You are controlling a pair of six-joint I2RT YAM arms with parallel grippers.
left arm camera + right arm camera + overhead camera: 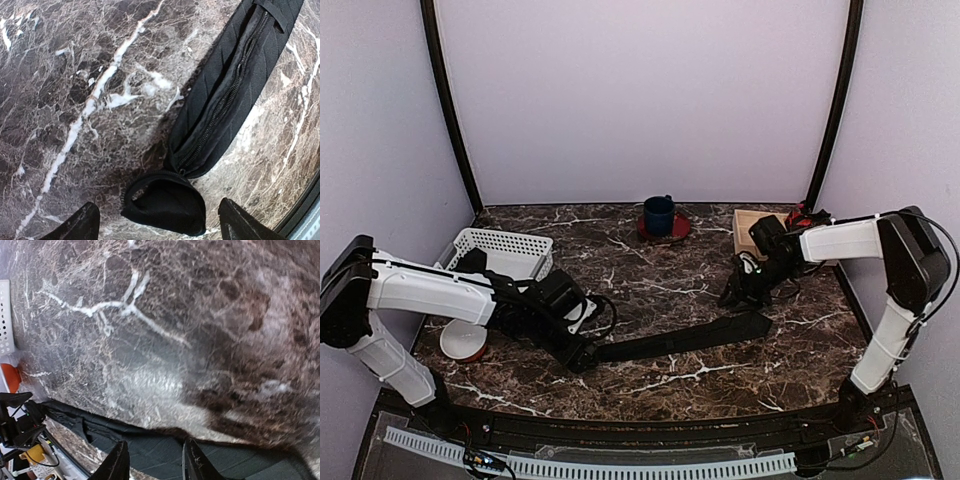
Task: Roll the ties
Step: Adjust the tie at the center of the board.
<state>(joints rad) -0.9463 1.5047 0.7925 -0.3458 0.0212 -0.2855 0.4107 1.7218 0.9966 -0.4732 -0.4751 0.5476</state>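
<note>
Between the left gripper's (161, 226) wide-spread jaws sat the tie's (225, 95) first small coil, clear of both fingers. The rest of the black strip ran flat across the marble table (650, 265) to the right gripper (156, 465). Soft, light and limp, it would likely spring loose unless pinched across the coil itself. The right gripper's jaws stood narrow over the wide end, tips apart, so they weren't pinching cloth.

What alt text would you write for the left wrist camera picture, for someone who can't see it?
A black tie lies seam-up on a dark marble table, its near end rolled into a small coil. The left gripper is open, its fingers either side of the coil, not touching it.
</note>
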